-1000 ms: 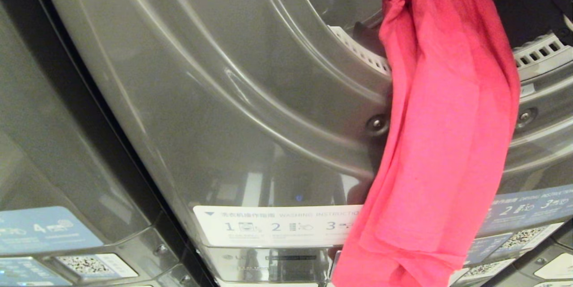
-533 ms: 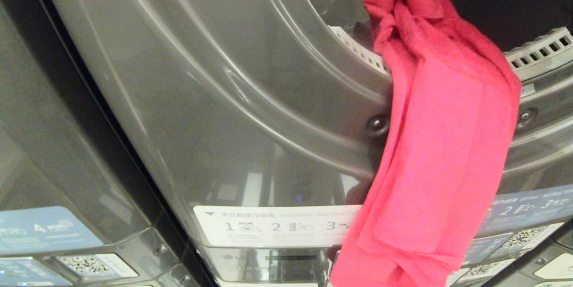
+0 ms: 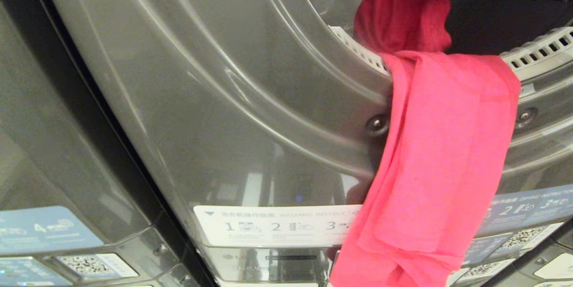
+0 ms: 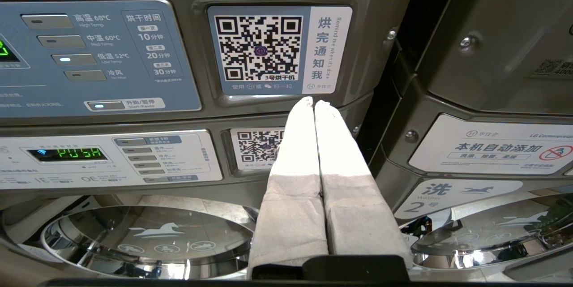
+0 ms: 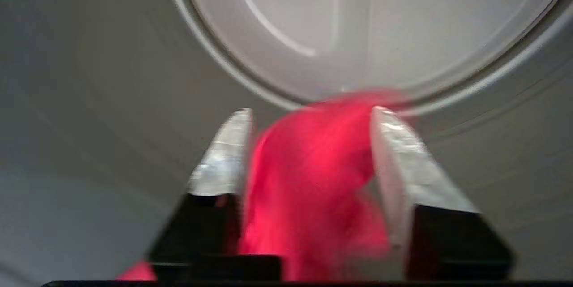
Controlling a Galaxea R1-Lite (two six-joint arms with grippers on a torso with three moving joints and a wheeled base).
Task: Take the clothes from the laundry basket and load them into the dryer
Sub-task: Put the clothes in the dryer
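Note:
A pink-red garment [image 3: 443, 152] hangs over the lower rim of the dryer [image 3: 201, 99], its long end down the front and its upper end bunched inside the round opening. In the right wrist view my right gripper [image 5: 312, 111] is open just above that bunch, facing the pale drum [image 5: 358, 18]. The red garment [image 5: 309, 188] lies loose between its silver fingers [image 5: 224, 157]. My left gripper [image 4: 314, 101] is shut on nothing, parked in front of the machines' control panels. The laundry basket is out of view.
A white slotted grille [image 3: 358, 52] lines the opening's lower edge. A white instruction sticker [image 3: 273, 226] sits under the opening, and a neighbouring machine [image 3: 53, 166] stands to the left. The left wrist view shows a QR label [image 4: 262, 47] and chrome-rimmed doors [image 4: 147, 237].
My right gripper has opened. The garment's upper end, held high before, has dropped and bunched inside the opening, folding over the rim; the hanging end has stayed put.

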